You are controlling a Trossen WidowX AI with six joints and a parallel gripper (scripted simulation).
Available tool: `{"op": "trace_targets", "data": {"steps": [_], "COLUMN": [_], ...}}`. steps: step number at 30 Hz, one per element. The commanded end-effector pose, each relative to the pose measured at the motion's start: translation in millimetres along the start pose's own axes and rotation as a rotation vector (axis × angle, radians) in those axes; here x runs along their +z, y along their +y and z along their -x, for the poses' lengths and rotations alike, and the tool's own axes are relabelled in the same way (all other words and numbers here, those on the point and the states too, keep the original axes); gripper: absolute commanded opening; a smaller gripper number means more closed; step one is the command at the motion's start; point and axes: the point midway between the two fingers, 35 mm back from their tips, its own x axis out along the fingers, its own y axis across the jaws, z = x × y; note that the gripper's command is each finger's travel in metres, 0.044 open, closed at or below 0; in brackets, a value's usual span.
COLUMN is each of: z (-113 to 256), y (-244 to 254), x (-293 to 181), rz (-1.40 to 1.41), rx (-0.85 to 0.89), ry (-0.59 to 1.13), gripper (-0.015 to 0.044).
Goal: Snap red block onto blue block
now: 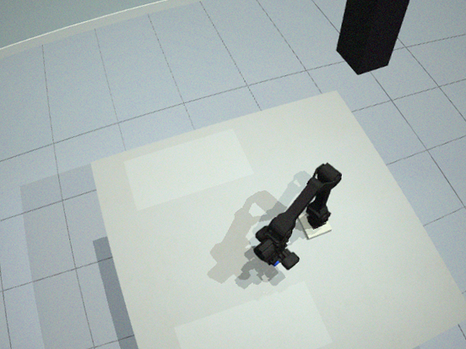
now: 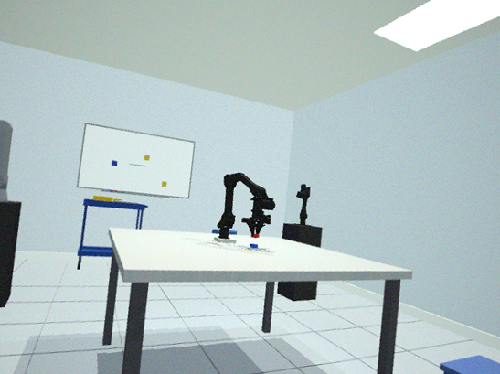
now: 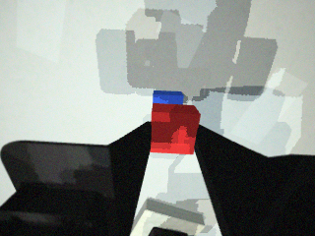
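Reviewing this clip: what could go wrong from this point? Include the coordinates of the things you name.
The red block [image 2: 255, 235] [image 3: 174, 129], clamped in the gripper [image 2: 255, 234] [image 3: 172, 128], hangs above the blue block [image 1: 276, 263] [image 2: 253, 246] [image 3: 167, 97]. In the wrist view the blue one peeks out past one edge, so lowering without correcting might land off-centre and fail to click. Pressing misaligned could also shove the blue block across the table.

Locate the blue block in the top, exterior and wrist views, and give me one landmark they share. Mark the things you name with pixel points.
Top: right of centre, low in the picture, a sliver beside the pincer [image 1: 276, 256] [image 2: 255, 234] [image 3: 173, 129].
Exterior: just below centre, on the table, below the raised red block.
Wrist: upper middle, partly hidden behind the red block [image 2: 255, 235] [image 3: 174, 129]; the blue block [image 1: 276, 263] [image 2: 253, 246] [image 3: 167, 97] peeks out above it.
Shared landmark: the arm's pale base plate [image 1: 310, 234] [image 2: 219, 240] [image 3: 173, 209].
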Motion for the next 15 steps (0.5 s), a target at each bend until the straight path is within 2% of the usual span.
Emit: {"op": "trace_targets", "data": {"steps": [1, 5, 15], "z": [-5.8, -20.8, -32.3], "y": [1.0, 1.1, 1.3], "x": [-1.6, -1.9, -2.8], "rz": [0.013, 0.013, 0.013], "rx": [-0.002, -0.002, -0.002], "ry": [-0.007, -0.007, -0.007], "gripper": [0.0, 0.0, 0.0]}}
